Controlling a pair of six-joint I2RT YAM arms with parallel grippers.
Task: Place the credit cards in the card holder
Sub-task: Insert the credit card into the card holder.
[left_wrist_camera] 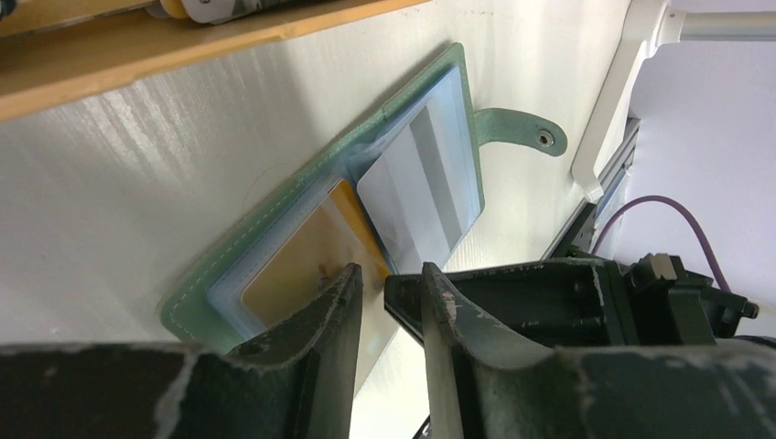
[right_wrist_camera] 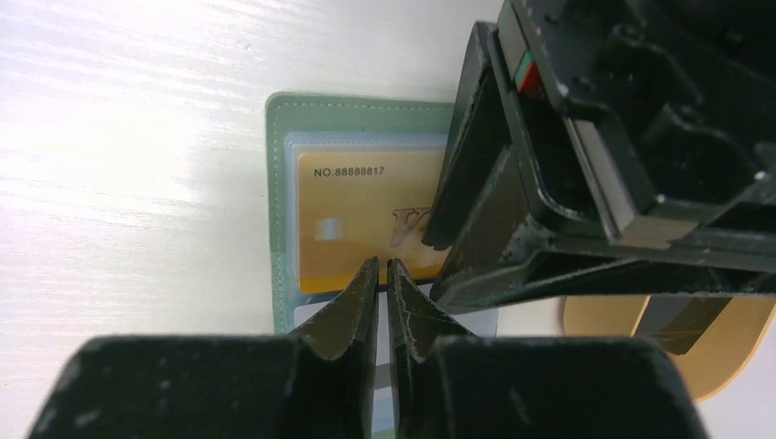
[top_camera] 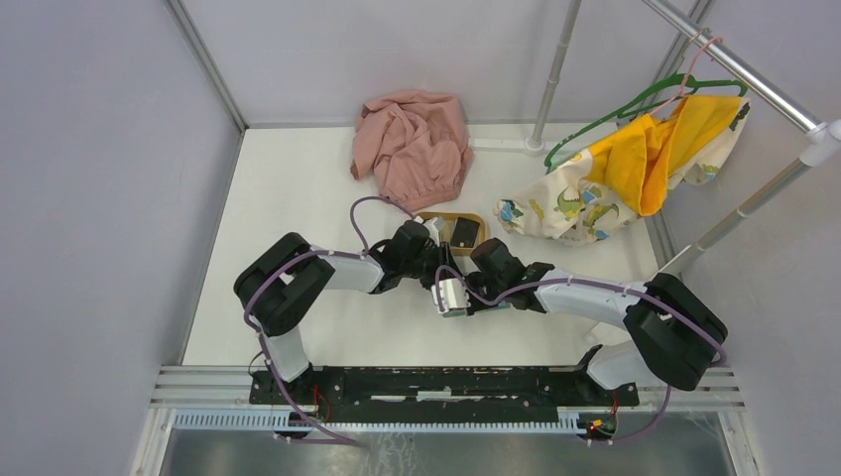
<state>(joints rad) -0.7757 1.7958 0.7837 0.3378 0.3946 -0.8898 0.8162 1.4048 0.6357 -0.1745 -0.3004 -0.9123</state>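
The fingers [left_wrist_camera: 340, 302] of the left gripper [left_wrist_camera: 389, 279] are seen partly spread, with nothing gripped between them. Their tips are lowered over the gold-tan card [right_wrist_camera: 357, 210]; whether it is actually touched cannot be told. The right gripper [right_wrist_camera: 382, 265] is brought in from the opposite side, its fingers [right_wrist_camera: 359, 297] drawn almost together so that only a slit is left. Whether a sleeve edge is nipped in that slit cannot be made out.

The gold-tan card is lodged in a clear pocket of the card holder [right_wrist_camera: 366, 112], which is laid open and flat, with its strap thrown outward. A grey card [left_wrist_camera: 421, 192] is seated in the facing pocket. The left tips are judged to be placed there to press the gold card fully home, and the right tips, at the card's nearer long edge, to steady the holder against sliding.

On the table [top_camera: 298, 198], the holder is hidden beneath both grippers in the overhead view. It lies about midway between the left and right edges. Just beyond it, towards the far edge, the wooden tray [top_camera: 483, 223] is found with a black card [top_camera: 463, 234] in it, not yet transferred.
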